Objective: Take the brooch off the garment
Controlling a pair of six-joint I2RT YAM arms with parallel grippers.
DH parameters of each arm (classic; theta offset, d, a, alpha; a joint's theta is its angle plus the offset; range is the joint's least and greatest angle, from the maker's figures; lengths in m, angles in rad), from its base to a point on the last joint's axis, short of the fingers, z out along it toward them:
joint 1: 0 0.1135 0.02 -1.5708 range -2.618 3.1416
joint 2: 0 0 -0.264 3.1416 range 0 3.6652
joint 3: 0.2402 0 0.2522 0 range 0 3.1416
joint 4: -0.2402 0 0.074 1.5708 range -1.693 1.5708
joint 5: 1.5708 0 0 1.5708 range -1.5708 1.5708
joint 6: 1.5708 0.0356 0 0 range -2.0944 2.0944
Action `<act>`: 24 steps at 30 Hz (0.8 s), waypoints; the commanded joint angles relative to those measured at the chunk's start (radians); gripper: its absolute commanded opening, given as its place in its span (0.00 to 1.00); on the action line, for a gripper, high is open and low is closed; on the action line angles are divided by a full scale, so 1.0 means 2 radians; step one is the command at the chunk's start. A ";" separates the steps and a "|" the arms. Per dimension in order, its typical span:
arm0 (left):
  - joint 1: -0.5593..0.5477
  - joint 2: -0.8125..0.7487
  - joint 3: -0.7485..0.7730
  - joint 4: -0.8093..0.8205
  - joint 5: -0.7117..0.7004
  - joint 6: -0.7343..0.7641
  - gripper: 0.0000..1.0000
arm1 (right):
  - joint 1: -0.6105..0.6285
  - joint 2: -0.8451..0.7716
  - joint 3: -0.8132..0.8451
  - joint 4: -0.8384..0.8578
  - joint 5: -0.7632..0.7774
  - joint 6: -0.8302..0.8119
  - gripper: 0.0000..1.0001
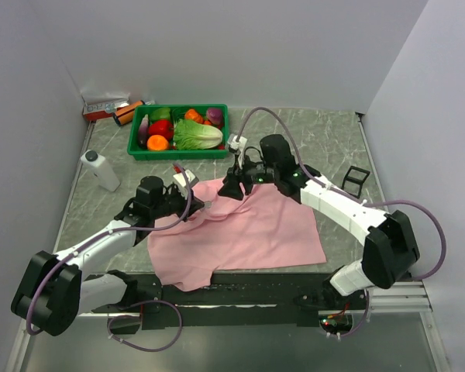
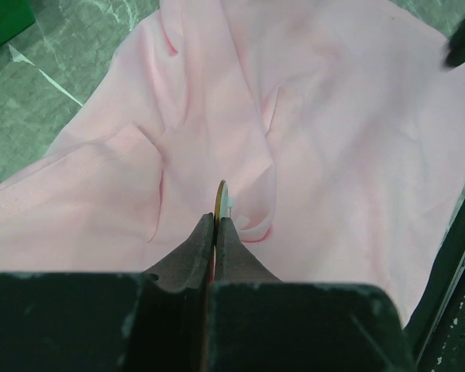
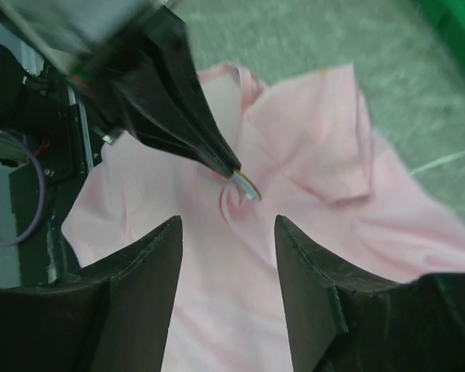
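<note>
garment: pink T-shirt-like cloth, rumpled on the marble table, about mid-table. Its 12 o'clock edge bunches up where the 2 grippers meet.
brooch: thin round disc with a gold rim, seen edge-on in the left wrist view. In the top view it sits near the garment's 11 o'clock edge. The cloth puckers up right under it and touches it — cannot tell whether the pin is in the fabric.
left gripper: pincer closed, tips clamped on the brooch by its edge. The arm reaches in from 8 o'clock in the top view.
right gripper: pincer open, 2 fingers clearly apart, nothing between them. It is over the cloth pucker, with the brooch just past the fingertips at 12 o'clock in its own view, not touching it. Contact with the cloth is unclear.
grippers, relative: tips close together, left one at 9 o'clock of the right one in the top view.
green basket: at 12 o'clock of the garment and apart from it, filled with vegetables — cabbage, a red one, orange ones.
white bottle: on the table at 10 o'clock of the garment, well apart.
black frame: small open frame at 2 o'clock of the garment, beside the right arm.
</note>
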 commanded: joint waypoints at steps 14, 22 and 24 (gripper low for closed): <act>0.022 0.003 0.038 0.000 0.033 -0.048 0.01 | 0.025 0.098 -0.032 0.095 0.015 -0.104 0.59; 0.039 0.026 0.000 0.089 0.063 -0.167 0.01 | 0.028 0.115 -0.025 0.111 -0.024 -0.065 0.53; 0.054 0.036 -0.010 0.105 0.080 -0.198 0.01 | 0.021 0.117 -0.024 0.119 -0.046 -0.048 0.53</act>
